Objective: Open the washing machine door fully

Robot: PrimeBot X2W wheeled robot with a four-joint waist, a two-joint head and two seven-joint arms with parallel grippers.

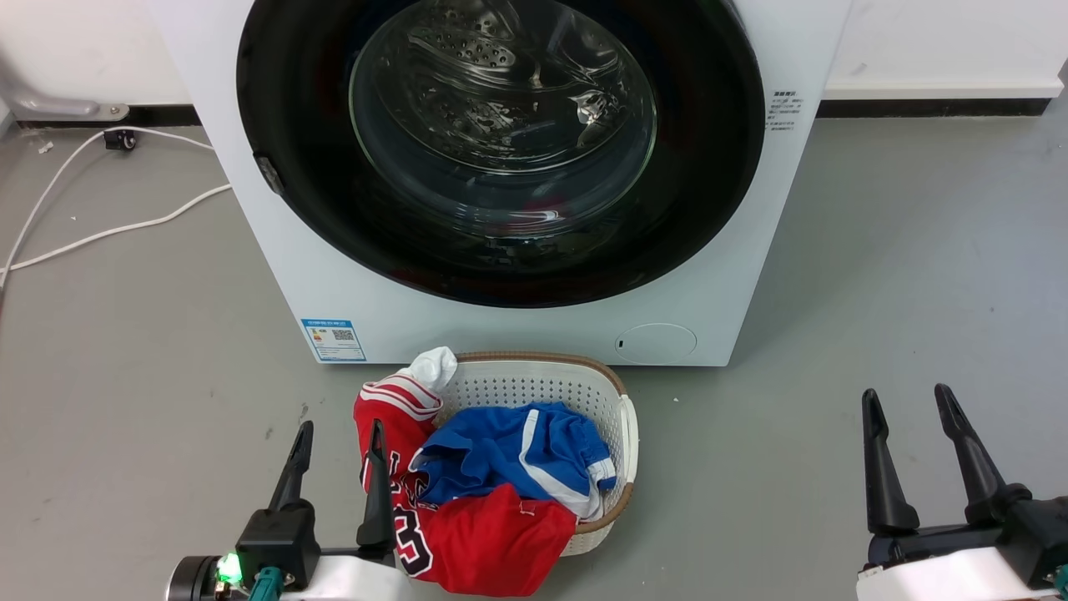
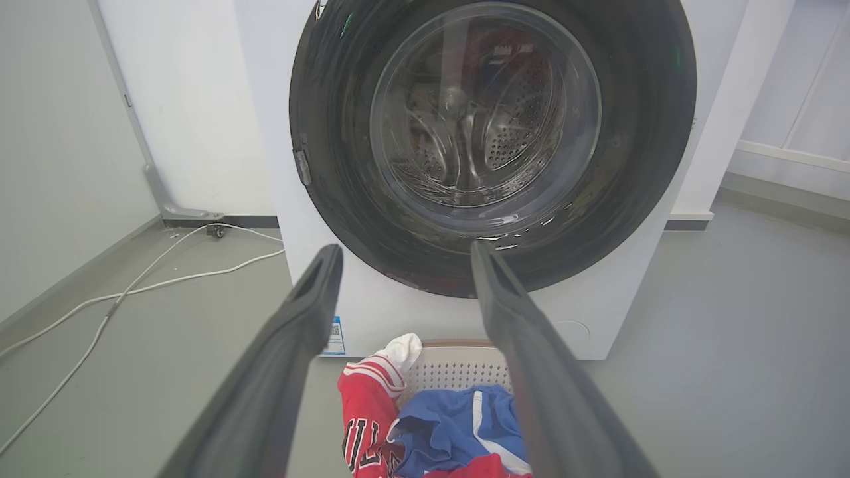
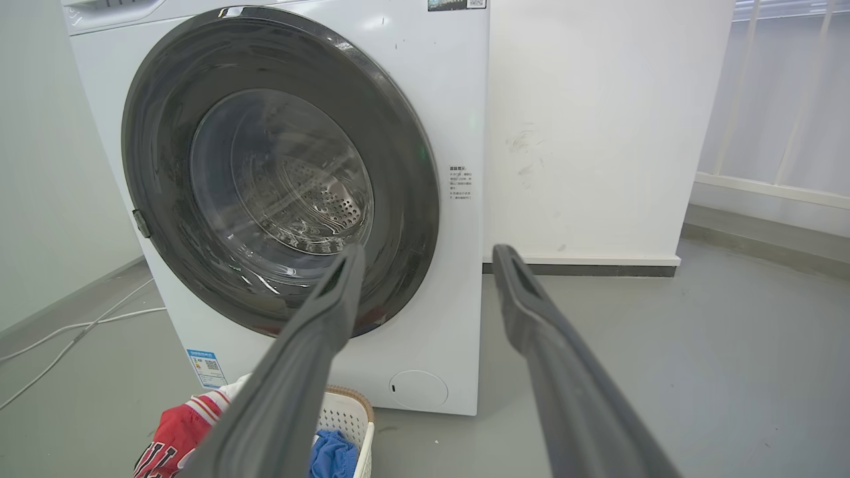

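The white washing machine (image 1: 534, 330) stands straight ahead, its round glossy black door (image 1: 300, 200) lying flat against the front with a small latch tab (image 1: 269, 174) on its left edge. The same door (image 2: 332, 199) faces the left wrist camera, and in the right wrist view the door (image 3: 159, 172) sits left of centre. My left gripper (image 1: 340, 430) is open at the lower left, well short of the machine. My right gripper (image 1: 908, 396) is open at the lower right, over bare floor. Both hold nothing.
A white laundry basket (image 1: 622, 434) with red, blue and white clothes (image 1: 492, 492) sits on the floor just in front of the machine, beside my left gripper. White cables (image 1: 108, 229) trail across the grey floor to the left. A white wall runs behind.
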